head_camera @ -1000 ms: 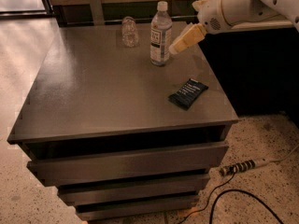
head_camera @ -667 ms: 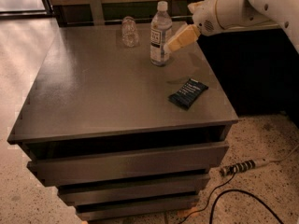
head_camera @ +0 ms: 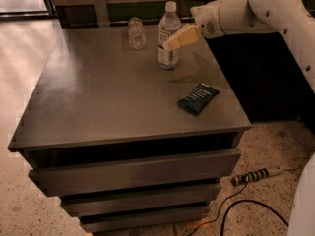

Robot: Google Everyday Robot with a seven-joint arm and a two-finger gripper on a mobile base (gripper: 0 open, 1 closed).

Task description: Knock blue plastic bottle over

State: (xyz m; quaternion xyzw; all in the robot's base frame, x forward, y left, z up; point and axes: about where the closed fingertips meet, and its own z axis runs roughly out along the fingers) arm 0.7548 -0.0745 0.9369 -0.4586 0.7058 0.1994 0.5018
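Observation:
The blue plastic bottle [head_camera: 169,36] stands upright near the back of the grey table top [head_camera: 113,92]. It is clear, with a white cap and a white label. My gripper [head_camera: 172,41] comes in from the right on a white arm [head_camera: 246,14]. Its tan fingertips [head_camera: 181,37] reach the bottle's right side at label height and overlap it in the view.
A shorter clear ribbed glass [head_camera: 136,33] stands left of the bottle. A dark snack packet [head_camera: 198,98] lies near the table's right edge. The table has drawers below. A cable and a striped plug [head_camera: 253,175] lie on the floor at the right.
My gripper has moved left, from just right of the bottle to against its side. The bottle still stands upright in the same spot.

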